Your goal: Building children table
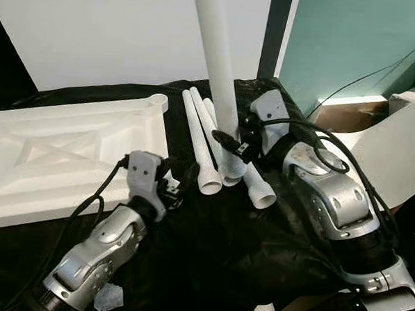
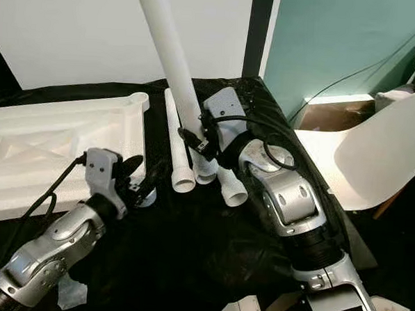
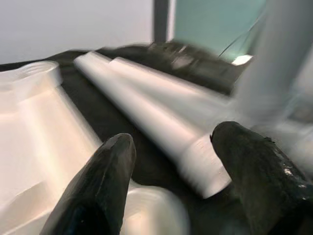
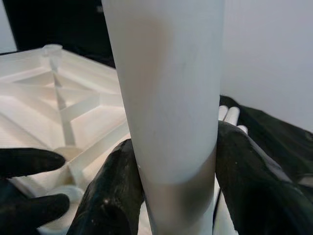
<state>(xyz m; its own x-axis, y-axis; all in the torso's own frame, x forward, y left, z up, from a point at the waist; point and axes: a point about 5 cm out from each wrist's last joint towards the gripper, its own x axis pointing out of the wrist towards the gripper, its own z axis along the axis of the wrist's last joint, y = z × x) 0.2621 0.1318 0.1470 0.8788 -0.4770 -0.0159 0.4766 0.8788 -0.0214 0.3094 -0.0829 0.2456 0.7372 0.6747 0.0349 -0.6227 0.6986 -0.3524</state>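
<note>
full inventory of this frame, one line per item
Held table leg: 1, white, upright, clamped in the right gripper.
Loose table legs: 3, white, lying side by side on the black cloth, beside the tabletop.
Tabletop: 1, white, underside up with ribs showing, at the robot's left.
Black cloth: 1, black, covering the work surface.
Chair: 1, white, at the robot's right.
Left gripper: 1, black fingers, open, near the tabletop's corner socket.
Right gripper: 1, black fingers, shut around the held leg.
</note>
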